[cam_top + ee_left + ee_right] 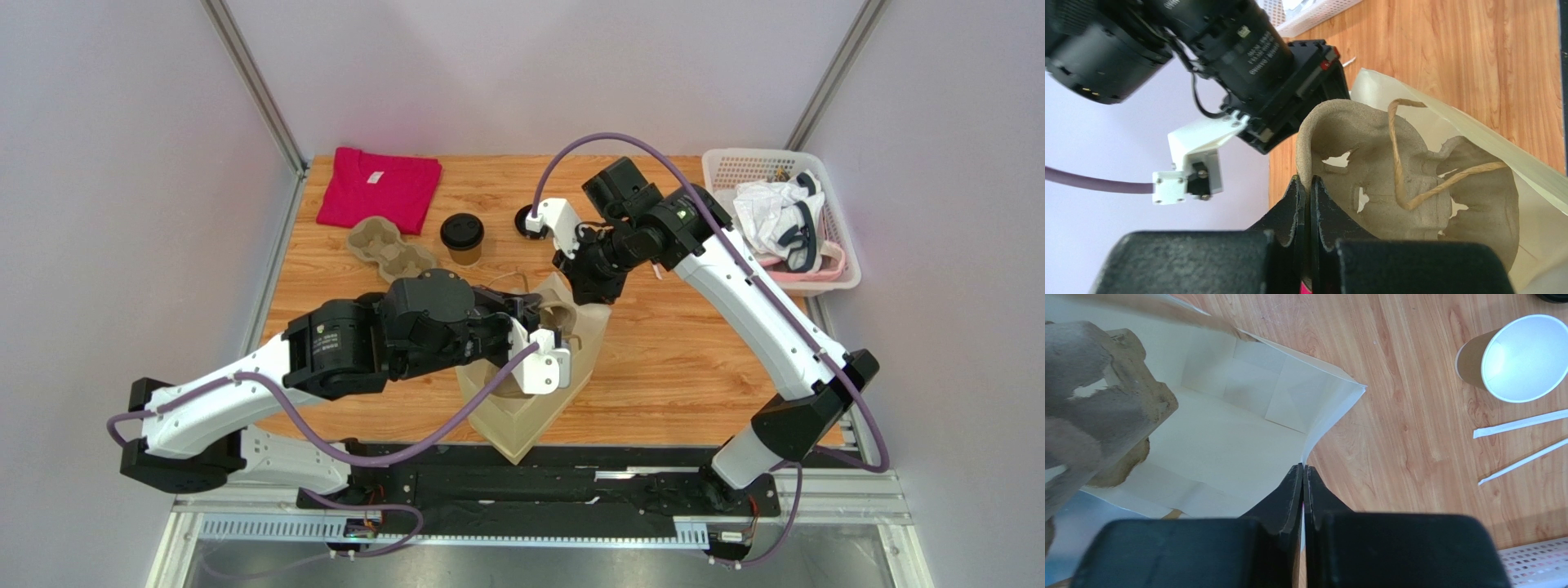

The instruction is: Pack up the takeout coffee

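Top external: the takeout coffee [463, 235] is standing at eleven o'clock from the paper bag [521, 423]. The left end effector [1308, 190] is pinching the cup carrier [1376, 153], and the right end effector [1303, 471] is pinching the bag's rim.

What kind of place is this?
Probably a robotics test cell: white walls enclose a wooden table, a left arm and right arm are mounted at its near edge, with a paper bag and lidded cup as props.

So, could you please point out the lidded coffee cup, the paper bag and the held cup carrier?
lidded coffee cup [463, 229]: top view, black lid.
paper bag [1229, 435]: right wrist view, white inner wall.
held cup carrier [1364, 131]: left wrist view, pulp wall.
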Controlling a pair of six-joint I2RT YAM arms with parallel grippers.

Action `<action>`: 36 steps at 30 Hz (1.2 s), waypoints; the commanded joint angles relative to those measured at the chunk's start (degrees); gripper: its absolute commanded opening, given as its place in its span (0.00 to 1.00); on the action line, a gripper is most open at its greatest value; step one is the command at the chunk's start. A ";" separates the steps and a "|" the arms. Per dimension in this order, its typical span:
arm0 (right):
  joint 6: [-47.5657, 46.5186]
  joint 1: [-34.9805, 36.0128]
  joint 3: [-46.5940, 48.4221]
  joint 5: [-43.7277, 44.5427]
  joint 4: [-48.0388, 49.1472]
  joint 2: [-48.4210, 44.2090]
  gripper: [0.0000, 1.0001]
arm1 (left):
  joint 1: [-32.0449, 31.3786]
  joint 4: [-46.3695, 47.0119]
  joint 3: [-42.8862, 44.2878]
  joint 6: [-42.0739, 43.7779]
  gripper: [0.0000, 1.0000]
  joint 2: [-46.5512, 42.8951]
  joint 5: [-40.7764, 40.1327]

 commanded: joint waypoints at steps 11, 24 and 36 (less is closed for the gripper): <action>-7.07 0.07 2.51 0.26 -10.64 -0.50 0.00 | 0.29 12.53 18.41 6.58 0.00 -1.15 -6.77; -11.11 -0.81 0.31 1.23 -10.12 -2.26 0.00 | 34.62 -10.03 17.40 -19.84 0.00 -6.95 -1.26; -11.20 -0.72 0.93 1.14 -10.03 -2.08 0.00 | 65.93 -11.65 -21.71 -2.66 0.00 -6.87 39.18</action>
